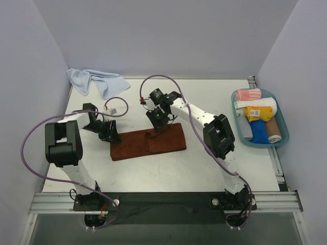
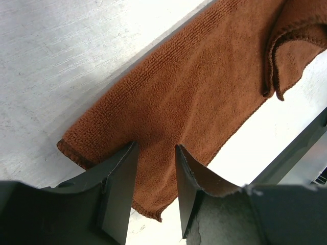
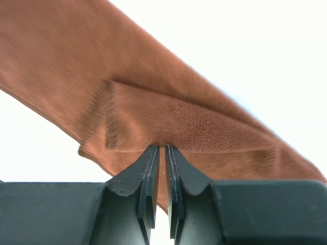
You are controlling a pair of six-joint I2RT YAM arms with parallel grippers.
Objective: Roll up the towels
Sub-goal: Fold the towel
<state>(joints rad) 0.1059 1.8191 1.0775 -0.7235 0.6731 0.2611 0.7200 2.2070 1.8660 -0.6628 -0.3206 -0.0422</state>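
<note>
A: Where's the rust-brown terry cloth towel [image 1: 163, 144]?
B: Flat in the middle of the white bench [image 1: 168, 173], long axis 9 to 3. The pale light-blue cloth towel [image 1: 96, 80] is crumpled at 11, in the far corner, well apart from both arms.
A: Claws?
B: Left claw [image 2: 153, 173] is at the brown towel's 9 o'clock end. Jaws are apart, straddling the short hem, with cloth showing in the gap. Right claw [image 3: 159, 153] is on the 12 o'clock long edge. Jaws are nearly together, tips just above a small raised fold (holding nothing, opening from a thin slit).
A: Handling?
B: Light and limp, no stiffness, so it should sag wherever it's unsupported. Terry pile should hold well in the pads and drag on the bench. Bunching is the worry, not slip. Not fragile.
A: Where to grab?
B: My call is both corners of one short end, on the hem, where it's thickest. A mid-edge pinch only lifts a pucker, and the roll would likely skew.
A: Blue one?
B: Looks thinner, probably floppier. It needs spreading flat first. The oval teal plastic tray [image 1: 261, 145] at 3 holds rolled cloths.
</note>
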